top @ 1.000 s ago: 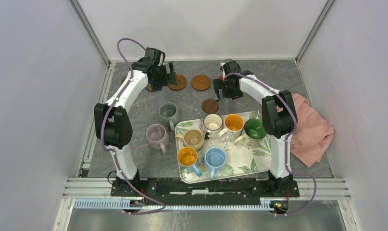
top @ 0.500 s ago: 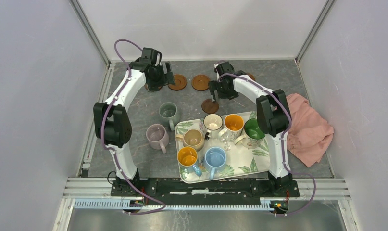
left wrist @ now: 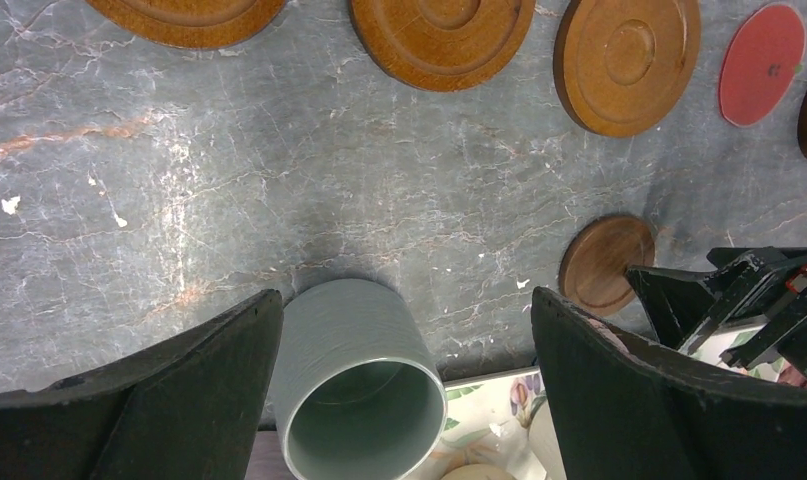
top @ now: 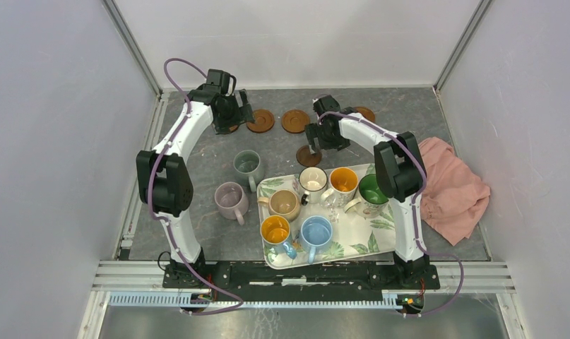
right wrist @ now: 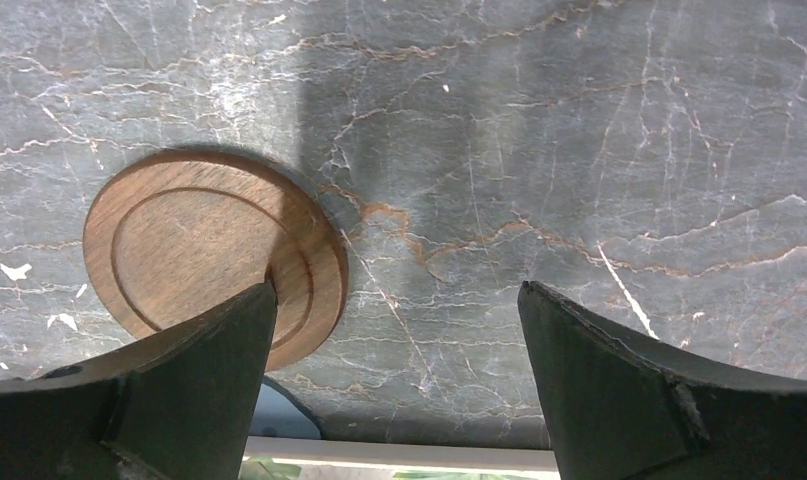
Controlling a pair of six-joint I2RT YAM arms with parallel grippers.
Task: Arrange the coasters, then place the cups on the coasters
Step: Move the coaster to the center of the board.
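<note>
Several brown wood coasters (top: 260, 120) lie in a row at the back of the table, and the left wrist view adds a small red coaster (left wrist: 762, 62) in that row. A dark brown coaster (top: 309, 155) lies alone nearer the tray. My right gripper (top: 318, 138) hangs open just above it, its left finger (right wrist: 179, 380) over the coaster's rim (right wrist: 199, 255). My left gripper (top: 238, 113) is open over bare table, with the grey-green cup (left wrist: 354, 390) below its jaws. The pink cup (top: 231, 199) stands beside that one. Several cups (top: 313, 179) stand on the tray.
The leaf-print tray (top: 359, 236) sits at the front right of the table. A pink cloth (top: 455, 191) lies against the right wall. A grey-blue disc edge (right wrist: 279, 410) shows by the tray rim in the right wrist view. Frame posts stand at the back corners.
My right gripper has moved down slightly, over the dark brown coaster. My left gripper has drifted slightly left and back. Both stay open.
</note>
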